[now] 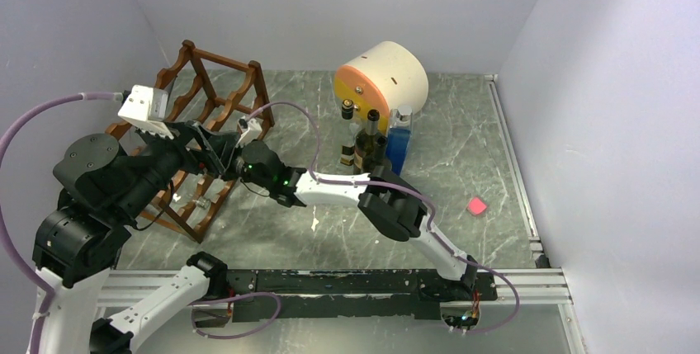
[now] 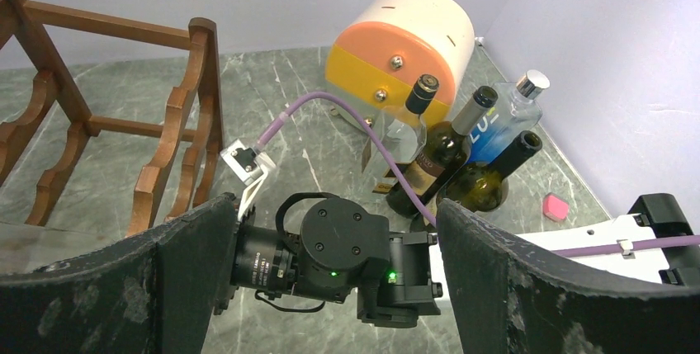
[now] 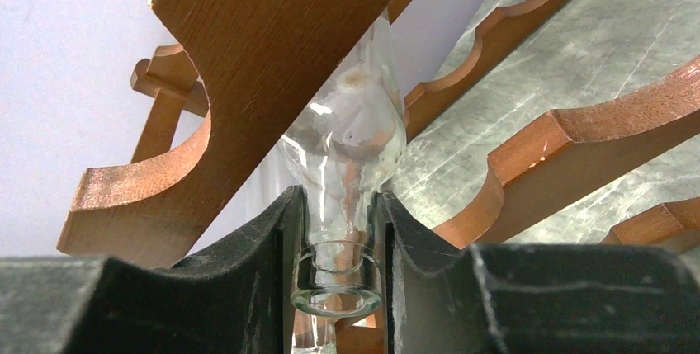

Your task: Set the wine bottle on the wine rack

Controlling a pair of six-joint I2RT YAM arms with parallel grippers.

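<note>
The reddish-brown wooden wine rack (image 1: 216,105) stands at the left rear of the table and also shows in the left wrist view (image 2: 177,135). My right gripper (image 3: 338,205) is shut on the neck of a clear glass wine bottle (image 3: 347,135). The bottle's body reaches in between the rack's scalloped rails (image 3: 248,32). In the top view my right gripper (image 1: 221,164) is at the rack's front face, and the bottle is mostly hidden there. My left gripper (image 2: 334,214) is open and empty and hovers above the right arm's wrist (image 2: 338,247), just in front of the rack.
Several upright bottles stand at the back centre: dark ones (image 1: 370,143) and a blue one (image 1: 399,143). A large cream and orange cylinder (image 1: 384,77) lies behind them. A small pink block (image 1: 476,205) lies at the right. Walls close in the left, back and right.
</note>
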